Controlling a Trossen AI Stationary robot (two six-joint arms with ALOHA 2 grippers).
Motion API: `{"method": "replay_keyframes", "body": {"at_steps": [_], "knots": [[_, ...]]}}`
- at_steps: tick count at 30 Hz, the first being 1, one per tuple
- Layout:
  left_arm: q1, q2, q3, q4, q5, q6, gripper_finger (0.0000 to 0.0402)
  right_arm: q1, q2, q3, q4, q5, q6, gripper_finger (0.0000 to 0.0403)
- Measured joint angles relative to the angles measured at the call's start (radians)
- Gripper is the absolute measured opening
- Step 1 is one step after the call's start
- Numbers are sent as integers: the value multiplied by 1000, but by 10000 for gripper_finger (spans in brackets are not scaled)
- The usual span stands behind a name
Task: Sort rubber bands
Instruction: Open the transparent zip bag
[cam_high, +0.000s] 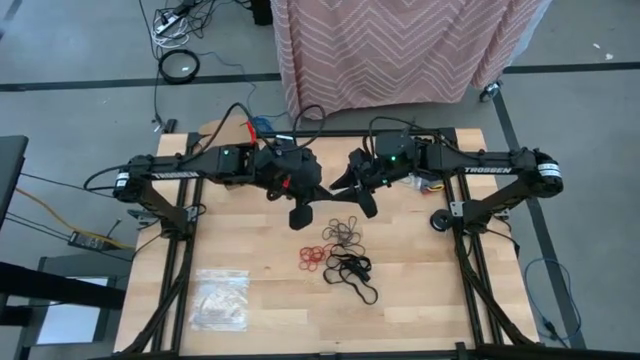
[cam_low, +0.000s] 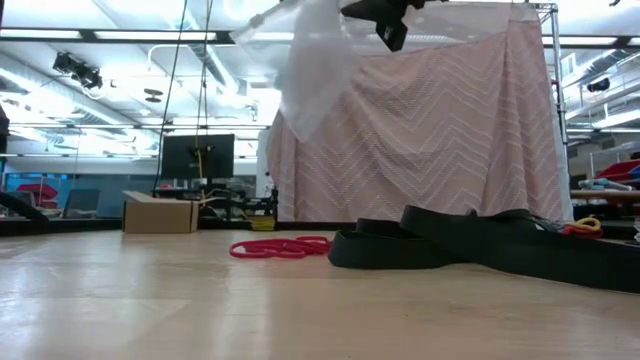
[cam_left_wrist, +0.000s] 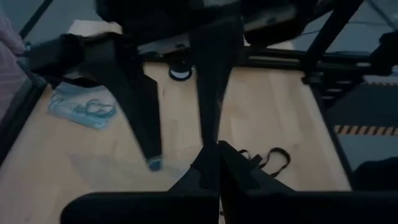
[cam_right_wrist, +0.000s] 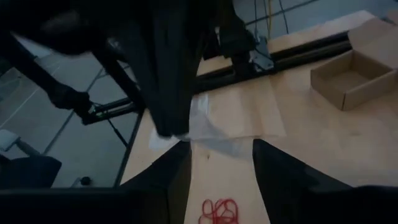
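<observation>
Overhead, label by label:
Writing: white "TROSSEN" lettering shows on both arms' forearm links; nothing else on the table can be read.
Left gripper (cam_high: 300, 215): raised over the middle of the table (cam_high: 250, 250), fingers clenched together; in the right wrist view they pinch the edge of a clear plastic bag (cam_right_wrist: 208, 127) that hangs in the air.
Right gripper (cam_high: 352, 193): just beside the left one, fingers spread apart and released, gripping nothing.
Rubber bands (cam_high: 338, 250): loose on the wood below the two grippers — tan-brown ones nearest the grippers, a red cluster beside them, larger black loops toward the front edge.
Second bag (cam_high: 220, 298): clear, lying flat near the front left corner, well apart from the bands.
Cardboard box (cam_right_wrist: 351, 78): open, at the table's edge.
Backdrop: pink zigzag cloth (cam_high: 400, 50) beyond the table.
</observation>
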Motion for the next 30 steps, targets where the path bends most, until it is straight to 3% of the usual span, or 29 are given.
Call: {"method": "replay_keyframes", "body": {"at_steps": [8,20,23,26,30], "knots": [[-2,0,0,-61,-2,-1,0,11,-26,0,-17,-32,14,157],[1,-1,0,57,14,-1,0,37,2,0,32,-17,15,150],[2,0,0,54,20,-1,0,43,0,0,54,27,24,112],[3,-2,0,62,-5,4,3,43,-3,0,79,16,22,26],[9,-10,13,78,-36,57,19,43,-4,0,88,20,53,3]]}}
